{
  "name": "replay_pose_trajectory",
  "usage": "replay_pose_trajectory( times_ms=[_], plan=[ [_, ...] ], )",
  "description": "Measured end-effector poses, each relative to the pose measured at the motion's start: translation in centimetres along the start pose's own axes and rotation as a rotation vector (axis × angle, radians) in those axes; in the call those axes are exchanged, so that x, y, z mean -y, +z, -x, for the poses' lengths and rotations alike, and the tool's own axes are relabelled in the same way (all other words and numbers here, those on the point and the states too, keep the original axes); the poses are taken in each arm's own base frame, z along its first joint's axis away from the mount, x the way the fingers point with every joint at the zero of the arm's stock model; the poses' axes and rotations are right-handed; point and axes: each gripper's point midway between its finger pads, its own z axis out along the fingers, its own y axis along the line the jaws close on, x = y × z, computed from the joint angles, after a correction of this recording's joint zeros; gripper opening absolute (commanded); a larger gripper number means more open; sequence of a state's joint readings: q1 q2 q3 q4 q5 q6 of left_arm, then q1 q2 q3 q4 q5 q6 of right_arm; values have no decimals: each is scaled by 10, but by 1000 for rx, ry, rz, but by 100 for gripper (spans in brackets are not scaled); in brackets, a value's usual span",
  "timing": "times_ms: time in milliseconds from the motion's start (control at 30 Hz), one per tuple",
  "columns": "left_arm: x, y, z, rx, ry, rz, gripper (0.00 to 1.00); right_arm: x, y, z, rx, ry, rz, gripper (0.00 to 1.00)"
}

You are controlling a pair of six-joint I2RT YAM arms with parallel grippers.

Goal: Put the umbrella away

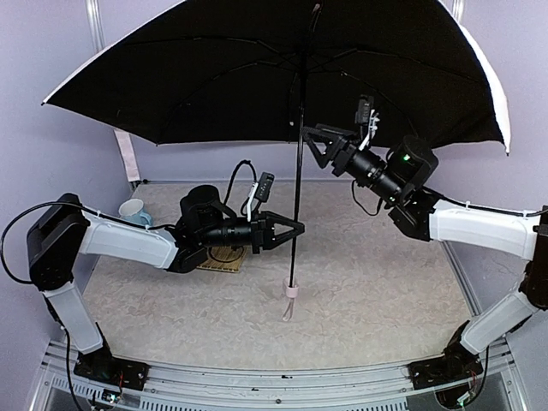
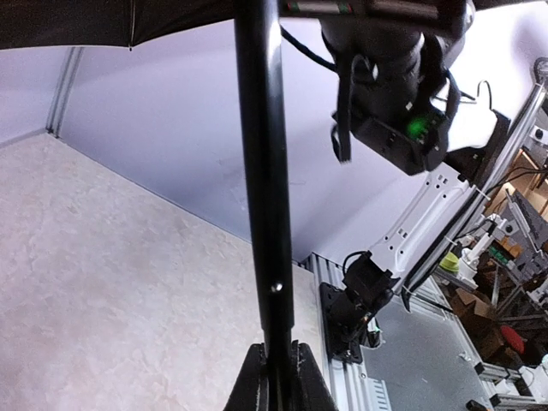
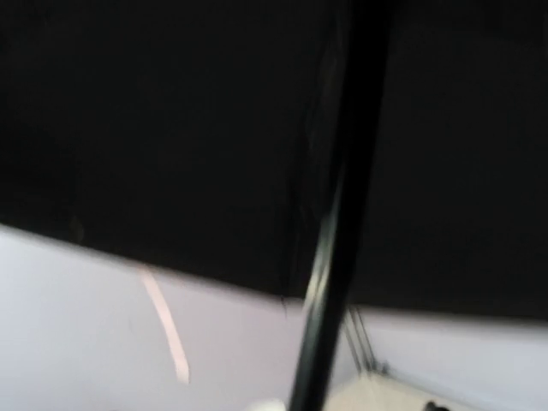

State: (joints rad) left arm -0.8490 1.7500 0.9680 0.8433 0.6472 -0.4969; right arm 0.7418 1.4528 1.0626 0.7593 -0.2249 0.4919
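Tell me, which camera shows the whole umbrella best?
The top external view: it shows most of the umbrella, with open canopy, shaft and handle. The left wrist view shows mostly its shaft, pinched by the left gripper. The right wrist view shows a blurry shaft under dark canopy.

White-shelled left arm [image 1: 128, 241], right arm [image 1: 479, 229], black joints [image 1: 53, 241], black cables [image 1: 229, 184], green light [image 1: 395, 157], black left claw [image 1: 296, 229], right claw [image 1: 306, 137]

Beige speckled table [image 1: 368, 282]. Directly on it: pale cup [image 1: 134, 210], upright, back left; woven yellow mat [image 1: 224, 259] left of centre, partly hidden. umbrella [image 1: 257, 68] handle end low over centre, contact unclear.
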Motion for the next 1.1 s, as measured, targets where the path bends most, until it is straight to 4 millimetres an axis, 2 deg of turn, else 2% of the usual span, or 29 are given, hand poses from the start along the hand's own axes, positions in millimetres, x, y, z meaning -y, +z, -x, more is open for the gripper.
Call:
replay_pose_trajectory(
  times_ms=[100,300,433,567,700,833,933,1100],
  plan=[
    [3,0,-10,-16,-42,-29,0,7,-2,24,79,24,43,78],
    [14,1,-17,-18,-75,-73,0,12,24,51,203,171,148,70],
    [19,2,-15,-6,-72,-91,0,27,38,56,268,274,168,53],
    [25,4,-15,0,-66,-106,0,38,48,58,314,332,179,56],
    [27,5,-16,-2,-65,-111,0,37,55,67,345,353,202,61],
    [27,5,-16,-2,-65,-111,0,33,57,79,370,350,217,47],
    [28,5,-15,2,-58,-113,0,33,56,80,376,356,219,38],
    [27,5,-15,4,-59,-106,0,34,57,78,372,366,219,46]
  ],
)
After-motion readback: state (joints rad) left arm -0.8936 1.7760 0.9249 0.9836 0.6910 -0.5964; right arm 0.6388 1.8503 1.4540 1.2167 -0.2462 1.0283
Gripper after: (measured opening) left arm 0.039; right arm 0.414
